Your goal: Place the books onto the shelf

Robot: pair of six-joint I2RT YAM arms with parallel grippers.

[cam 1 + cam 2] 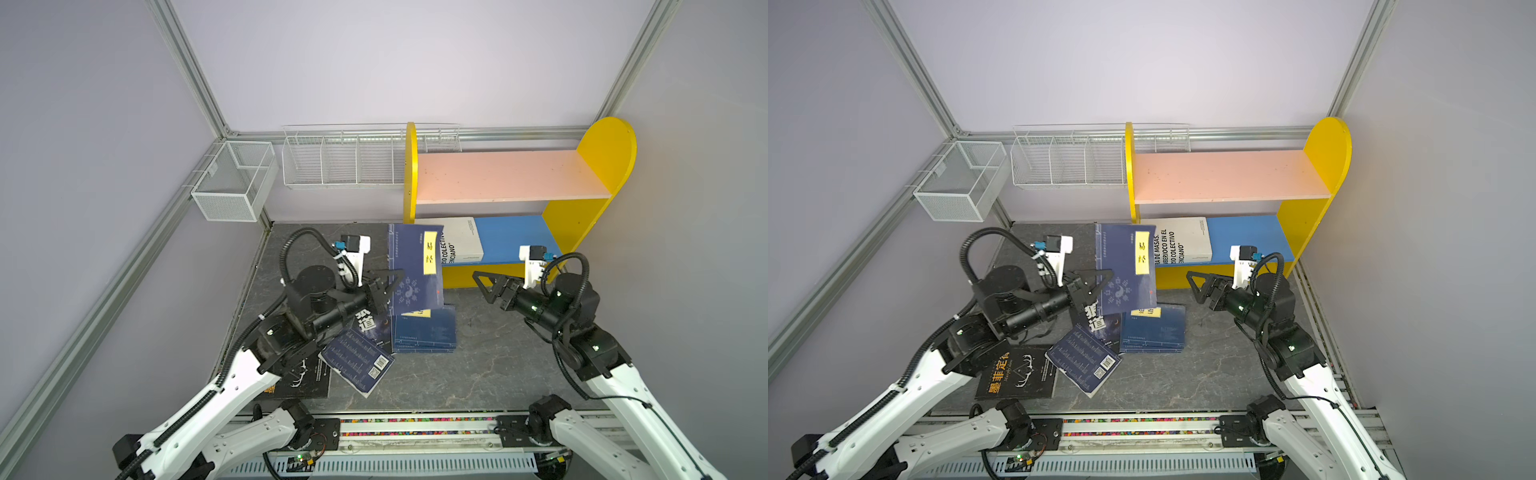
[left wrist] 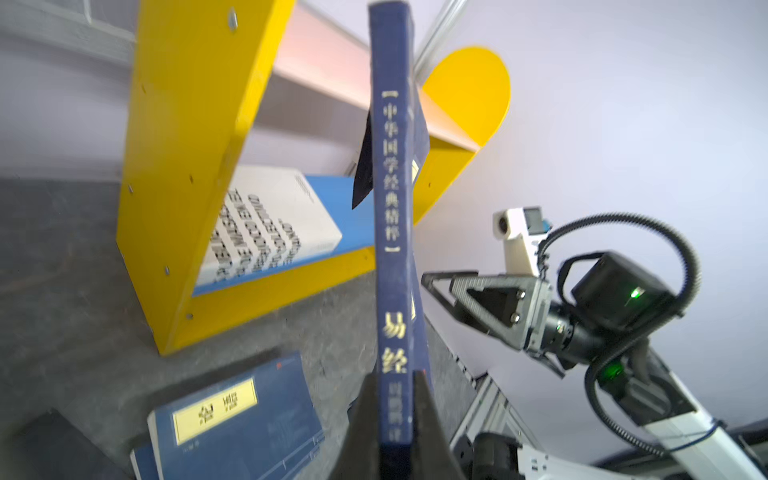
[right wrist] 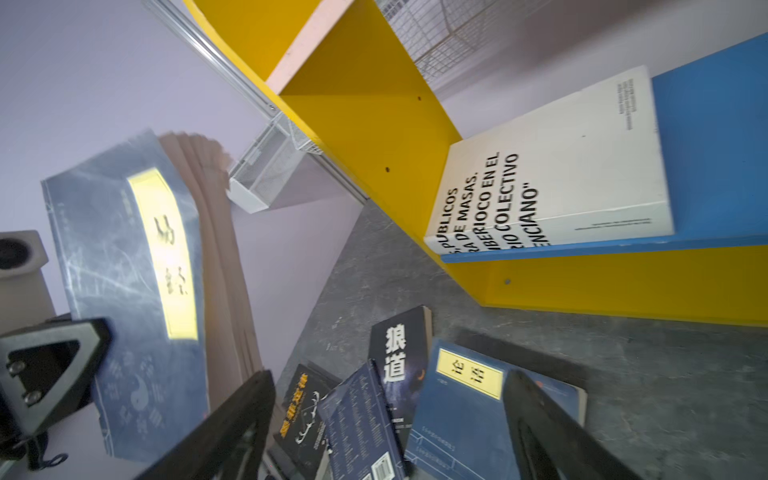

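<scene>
Grey tabletop [image 1: 478,365], left arm [image 1: 232,388] covering black book [image 1: 307,384]

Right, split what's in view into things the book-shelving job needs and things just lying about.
Job: shelf; navy book in the left gripper; white book on the shelf; navy stack, blue paperback and black books on the table.
Lying about: mesh box; wire basket.

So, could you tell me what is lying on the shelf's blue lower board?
In both top views, only the white book, flat at the left end of the blue board; the navy book in the left gripper hides its left edge.
</scene>
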